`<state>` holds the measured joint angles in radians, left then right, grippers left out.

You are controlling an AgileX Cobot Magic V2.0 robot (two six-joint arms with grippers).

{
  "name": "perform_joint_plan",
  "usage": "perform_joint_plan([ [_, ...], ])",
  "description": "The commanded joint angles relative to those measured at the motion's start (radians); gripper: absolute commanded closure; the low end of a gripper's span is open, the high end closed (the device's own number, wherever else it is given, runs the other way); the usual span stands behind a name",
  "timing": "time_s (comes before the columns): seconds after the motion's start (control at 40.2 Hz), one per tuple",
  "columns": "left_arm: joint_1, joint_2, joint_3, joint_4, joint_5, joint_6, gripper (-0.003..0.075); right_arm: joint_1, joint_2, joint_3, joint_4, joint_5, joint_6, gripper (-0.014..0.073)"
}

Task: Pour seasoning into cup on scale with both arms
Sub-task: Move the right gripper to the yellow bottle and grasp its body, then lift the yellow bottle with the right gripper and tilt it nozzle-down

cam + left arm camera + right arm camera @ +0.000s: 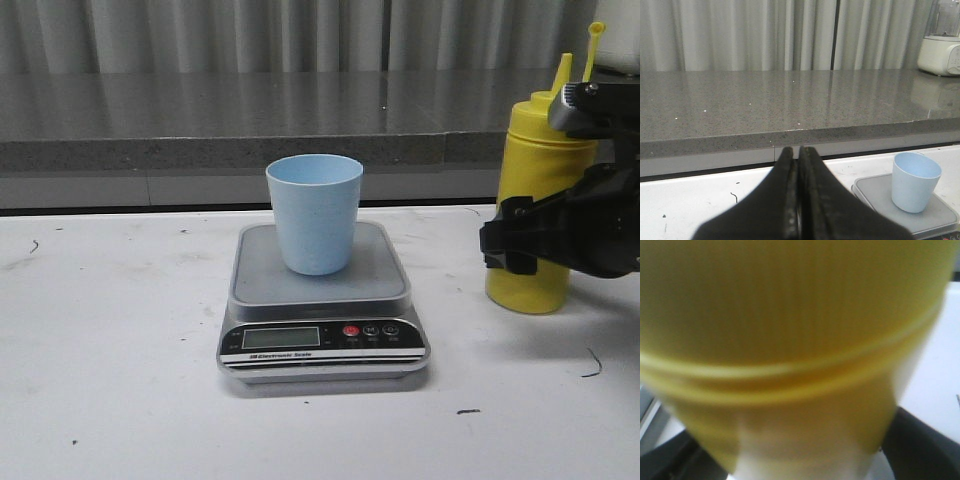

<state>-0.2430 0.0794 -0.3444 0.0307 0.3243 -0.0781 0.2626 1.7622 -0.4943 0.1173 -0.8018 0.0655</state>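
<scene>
Here, smooth tapered cup [314,213] on flat matte scale [322,303].

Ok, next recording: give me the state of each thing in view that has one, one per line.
Seasoning bottle: upright on the table, cap flipped open on its tether, right of the scale.
Cup: upright on the scale platform, looks empty.
Scale: flat on the table, display reading not legible.
Right gripper: around the bottle's middle; contact not clear.
Left gripper: shut, empty, off to the cup's left.
</scene>
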Motion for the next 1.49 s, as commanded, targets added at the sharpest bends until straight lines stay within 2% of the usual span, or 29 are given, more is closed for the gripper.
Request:
perform_joint_plan([
  [0.0,0.001,0.011,-0.025,-0.009,-0.080,-0.008,0.0740,0.002,-0.011,-0.020,-0.013,-0.124,0.004,-0.0007],
  [0.199,0.001,0.011,-0.025,-0.009,-0.080,-0.008,0.0740,0.002,-0.003,-0.020,-0.013,-0.180,0.004,-0.0006],
  [0.273,0.001,0.011,-0.025,-0.009,-0.080,-0.008,0.0740,0.002,-0.003,-0.020,-0.013,-0.185,0.004,0.0039],
  [0.348,0.001,0.011,-0.025,-0.009,-0.080,-0.008,0.0740,0.002,-0.003,-0.020,-0.013,-0.185,0.004,0.0137],
  [0.497,0.001,0.011,-0.025,-0.009,-0.080,-0.008,0.0740,0.002,-0.003,-0.020,-0.013,-0.200,0.004,0.0385],
  [0.597,0.001,0.011,-0.025,-0.009,-0.080,-0.008,0.0740,0.002,-0.003,-0.020,-0.013,-0.210,0.004,0.0466],
  [0.696,0.001,0.011,-0.025,-0.009,-0.080,-0.008,0.0740,0.002,-0.014,-0.020,-0.029,-0.209,-0.015,0.0471],
  [0.82,0.001,0.011,-0.025,-0.009,-0.080,-0.008,0.0740,0.002,-0.069,-0.023,-0.060,-0.169,-0.128,0.0471],
  [0.994,0.001,0.011,-0.025,-0.009,-0.080,-0.008,0.0740,0.002,-0.170,-0.068,-0.065,-0.037,-0.307,0.0470],
  [1.119,0.001,0.011,-0.025,-0.009,-0.080,-0.008,0.0740,0.002,-0.216,-0.128,-0.091,0.052,-0.441,0.0470],
  [1.293,0.001,0.011,-0.025,-0.009,-0.080,-0.008,0.0740,0.002,-0.224,-0.256,-0.096,0.262,-0.642,0.0470],
  [1.467,0.001,0.011,-0.025,-0.009,-0.080,-0.008,0.0740,0.002,-0.221,-0.376,-0.096,0.337,-0.827,0.0470],
])
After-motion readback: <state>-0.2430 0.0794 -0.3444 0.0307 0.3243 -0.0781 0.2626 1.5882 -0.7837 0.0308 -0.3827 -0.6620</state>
